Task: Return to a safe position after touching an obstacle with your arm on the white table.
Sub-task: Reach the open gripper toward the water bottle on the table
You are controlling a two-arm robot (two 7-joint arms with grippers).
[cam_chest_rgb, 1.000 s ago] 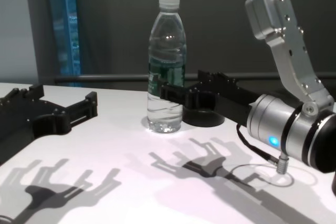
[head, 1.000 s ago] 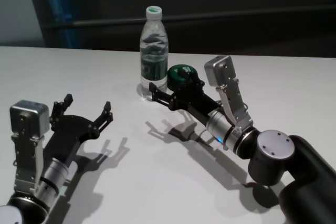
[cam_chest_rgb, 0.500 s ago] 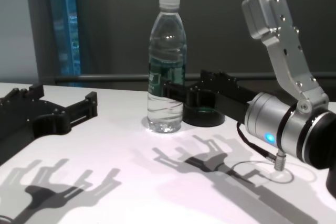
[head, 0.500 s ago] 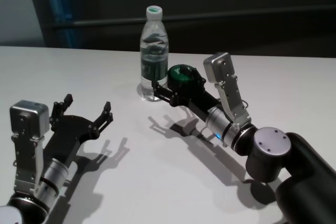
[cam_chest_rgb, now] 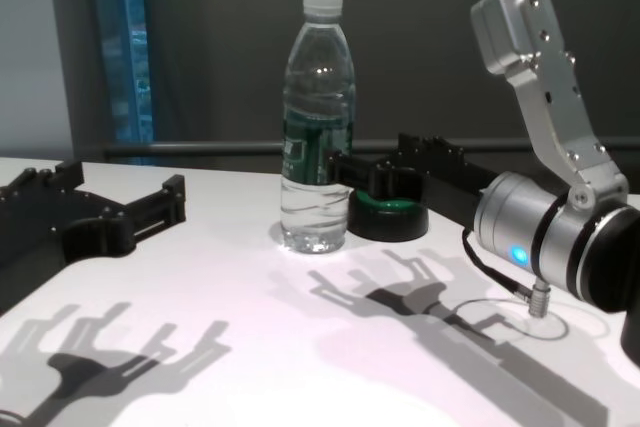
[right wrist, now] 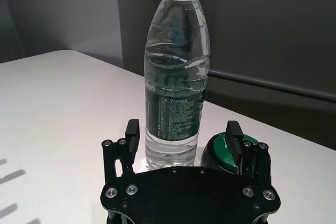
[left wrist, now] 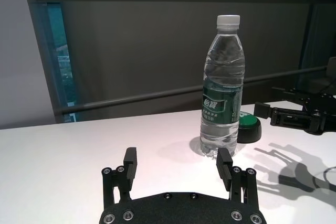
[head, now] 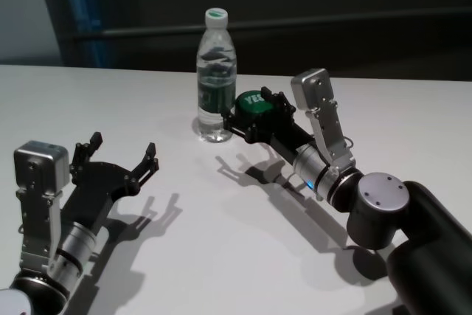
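Hovering right claw (head: 249, 113) spread, beside upright bottle (head: 216, 79)

From the chest, the right gripper (cam_chest_rgb: 345, 165) hides part of the green-topped button (cam_chest_rgb: 390, 217), and whether its fingertip actually touches the bottle (cam_chest_rgb: 317, 137) cannot be told.

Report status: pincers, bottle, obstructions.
Right pincer open beside water bottle, over green button. Left pincer open, parked. Bottle upright.

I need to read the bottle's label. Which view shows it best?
The right wrist view: the bottle fills it, label facing. The left wrist view shows it whole but farther; in head and chest views the right claw crowds it.
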